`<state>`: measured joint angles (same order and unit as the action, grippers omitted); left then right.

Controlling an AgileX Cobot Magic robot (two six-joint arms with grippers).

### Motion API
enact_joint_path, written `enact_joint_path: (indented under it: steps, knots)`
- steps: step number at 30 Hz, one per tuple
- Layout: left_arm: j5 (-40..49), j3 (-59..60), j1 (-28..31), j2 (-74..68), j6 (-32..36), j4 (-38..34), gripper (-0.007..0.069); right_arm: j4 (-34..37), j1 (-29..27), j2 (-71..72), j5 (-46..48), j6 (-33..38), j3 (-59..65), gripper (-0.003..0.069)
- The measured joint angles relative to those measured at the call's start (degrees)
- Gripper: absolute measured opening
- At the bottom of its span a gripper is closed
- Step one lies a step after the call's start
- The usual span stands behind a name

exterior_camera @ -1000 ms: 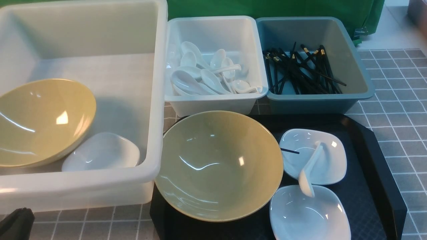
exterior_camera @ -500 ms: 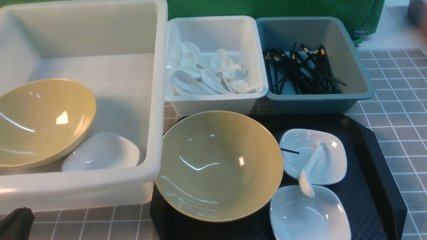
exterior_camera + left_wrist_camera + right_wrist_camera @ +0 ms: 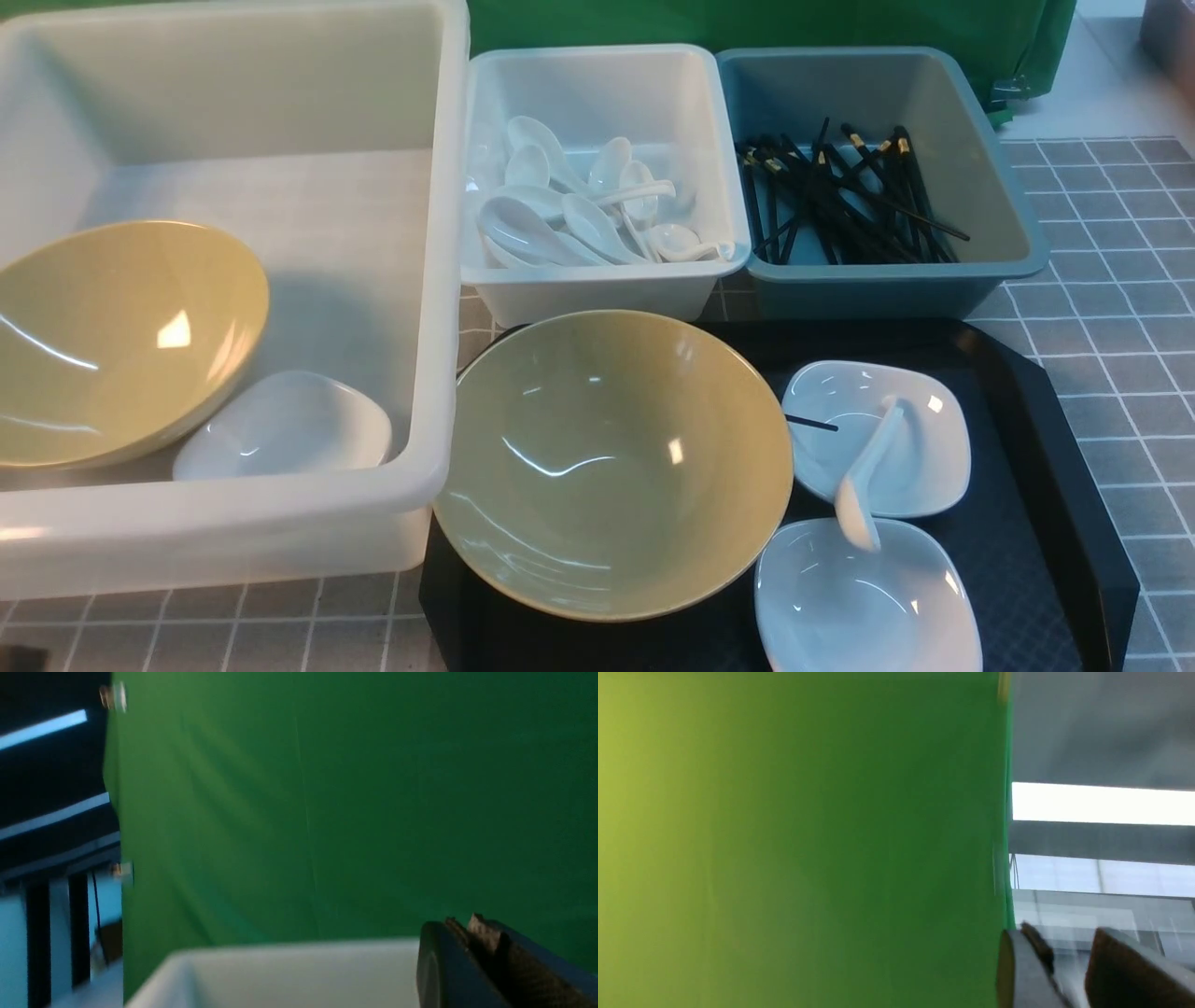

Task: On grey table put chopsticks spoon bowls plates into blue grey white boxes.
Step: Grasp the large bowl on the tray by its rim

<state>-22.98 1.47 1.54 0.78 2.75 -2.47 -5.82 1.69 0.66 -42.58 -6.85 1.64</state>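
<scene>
On the black tray (image 3: 1046, 439) sit a yellow bowl (image 3: 611, 462) and two white plates (image 3: 920, 439) (image 3: 840, 607), with a white spoon (image 3: 868, 476) lying across both. One black chopstick tip (image 3: 812, 423) pokes out from beside the bowl. The big whitish tub (image 3: 439, 280) holds another yellow bowl (image 3: 112, 341) and a white plate (image 3: 285, 425). The white bin (image 3: 607, 289) holds several spoons, and the blue-grey bin (image 3: 990, 177) several chopsticks (image 3: 840, 201). My left gripper (image 3: 462, 924) is shut and empty, pointing over the tub's rim (image 3: 280, 961). My right gripper (image 3: 1064, 933) is open and empty, facing the backdrop.
The grey gridded table (image 3: 1120, 280) shows to the right of the tray and bins and in a strip along the front left. A green backdrop (image 3: 747, 23) hangs right behind the bins. The tub, bins and tray stand close together.
The dark shape of my left gripper at the bottom-left corner of the front view has moved almost out of the frame. Nothing on the table has moved.
</scene>
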Motion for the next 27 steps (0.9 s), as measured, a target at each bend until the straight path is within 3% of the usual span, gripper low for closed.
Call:
enact_joint_path:
  steps: [4,6,10,15,20,27]
  knots:
    - [-15.63,0.0,0.0,0.0,-2.08,-1.69,0.0015,0.0,0.0,0.04,-20.4,-7.53,-0.05,0.0237]
    - [-19.41,-0.26,0.0,0.07,-4.63,-3.67,0.0015,0.0,0.0,0.2,-22.93,-13.32,-0.05,0.0237]
    - [-12.18,-8.25,0.0,0.09,-7.3,-4.31,0.0002,0.0,0.0,0.38,-10.3,-19.25,-4.28,0.0237]
    - [9.4,-30.49,0.0,-9.03,-6.1,-3.38,-0.0007,0.0,0.0,-5.82,20.51,-13.46,-20.66,0.0237]
    - [16.92,-37.84,0.0,-20.83,-5.81,-1.71,-0.0007,0.0,0.0,-15.01,26.62,-5.73,-24.48,0.0237]
    - [19.44,-39.0,0.0,-35.06,-8.99,-2.72,-0.0007,0.0,0.0,-22.6,27.92,-5.73,-24.58,0.0237]
